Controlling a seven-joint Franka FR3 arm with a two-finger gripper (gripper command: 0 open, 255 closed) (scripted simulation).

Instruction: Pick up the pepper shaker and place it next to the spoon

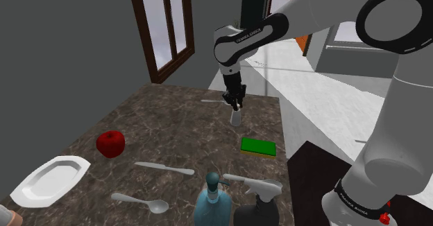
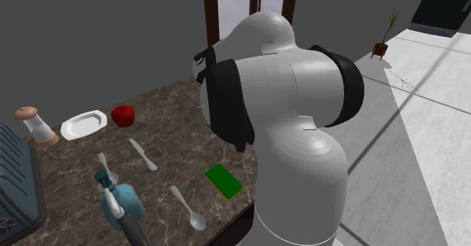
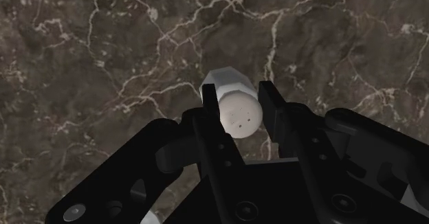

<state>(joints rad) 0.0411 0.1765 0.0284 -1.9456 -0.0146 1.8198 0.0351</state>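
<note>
I am gripping the white pepper shaker (image 3: 238, 117) by its cap, the black gripper (image 1: 236, 107) closing narrowly on it over the marble table (image 1: 173, 124), toward its far side; the spoon (image 1: 142, 202) is lying well apart, near the spray bottles (image 1: 211, 200); gripped this high, the shaker may be swinging or slipping loose while I am carrying it over.

White shaker (image 3: 237, 113), white-veined dark-brown tabletop (image 1: 173, 127)

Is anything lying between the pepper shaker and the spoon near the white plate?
Yes: the knife lies flat between the pepper shaker, clasped in the gripper, and that spoon. Lifted, the shaker would probably pass over it.
</note>
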